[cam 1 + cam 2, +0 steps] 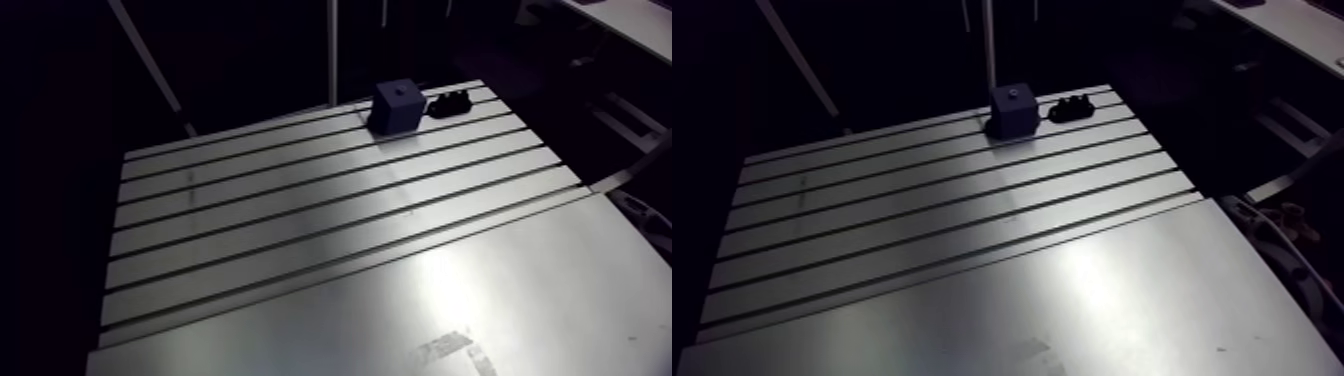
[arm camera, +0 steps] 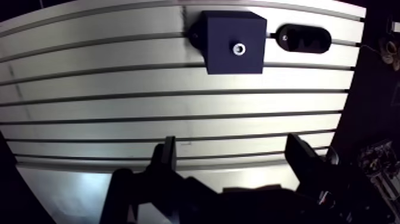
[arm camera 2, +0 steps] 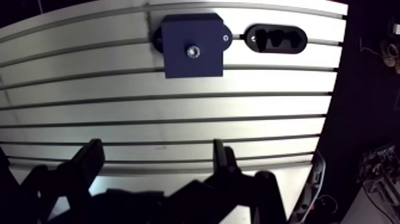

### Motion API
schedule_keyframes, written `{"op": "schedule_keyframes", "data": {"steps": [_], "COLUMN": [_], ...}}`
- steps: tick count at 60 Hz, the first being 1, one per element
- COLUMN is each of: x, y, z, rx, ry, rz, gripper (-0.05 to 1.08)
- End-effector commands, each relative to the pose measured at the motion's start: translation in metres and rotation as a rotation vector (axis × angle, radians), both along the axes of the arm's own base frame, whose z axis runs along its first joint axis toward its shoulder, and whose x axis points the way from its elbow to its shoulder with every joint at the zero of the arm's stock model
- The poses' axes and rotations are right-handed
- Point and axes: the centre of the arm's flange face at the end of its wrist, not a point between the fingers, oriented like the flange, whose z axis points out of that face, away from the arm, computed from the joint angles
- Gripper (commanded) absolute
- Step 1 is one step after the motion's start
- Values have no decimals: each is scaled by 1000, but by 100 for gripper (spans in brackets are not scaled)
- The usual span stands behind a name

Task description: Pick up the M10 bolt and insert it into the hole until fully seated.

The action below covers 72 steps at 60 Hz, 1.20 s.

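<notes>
Gripper (image 2: 232, 143) fingers (image 2: 167, 157) rise closest to the lens in the wrist view. They are spread wide, and the jaws grip nothing; only bare bench (image 2: 178, 113) shows between them. Under the fingers runs the seam where the bench's slotted part meets a smooth plate (image 1: 500, 290) that forms its near side. Ahead of the gripper, across several slots, a dark square block (image 2: 234, 42) stands upright close to the bench's far edge, well apart from the fingers. In the arm view the block sits toward the far right corner. A small bright metal ring (image 2: 238, 49) marks the middle of the block's top face. I cannot tell whether it is the head of the M10 bolt or the rim of the hole. Just beside the block, nearer that corner, lies a dark oval holder (image 2: 304, 39) with recesses. The shapes in the recesses are too dark to make out.
</notes>
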Motion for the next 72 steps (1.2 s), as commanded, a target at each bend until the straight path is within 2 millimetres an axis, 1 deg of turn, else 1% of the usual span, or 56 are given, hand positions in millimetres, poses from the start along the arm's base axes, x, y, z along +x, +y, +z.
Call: {"op": "schedule_keyframes", "data": {"steps": [1,6,9,10,13,18,30,41,46,64,68,70,71,72], "x": [100,108,110,112,112,113,112,116,119,111,109,106,105,105], "y": [-76,-80,-82,-86,-90,-102,-107,-128,-130,-134,-139,-143,-148,-148], "z": [88,94,94,93,91,88,92,95,93,97,98,97,97,97], "rx": [-14,-13,-12,-12,-13,-17,-15,-17,-13,-3,-6,-7,-7,-7], "ry": [203,214,213,211,207,201,206,214,220,255,259,258,256,256], "rz": [-21,-26,-26,-24,-22,-1,9,46,46,66,68,73,82,82], "gripper": [0,0,0,0,0,0,1,1,1,1,1,1,1,1]}}
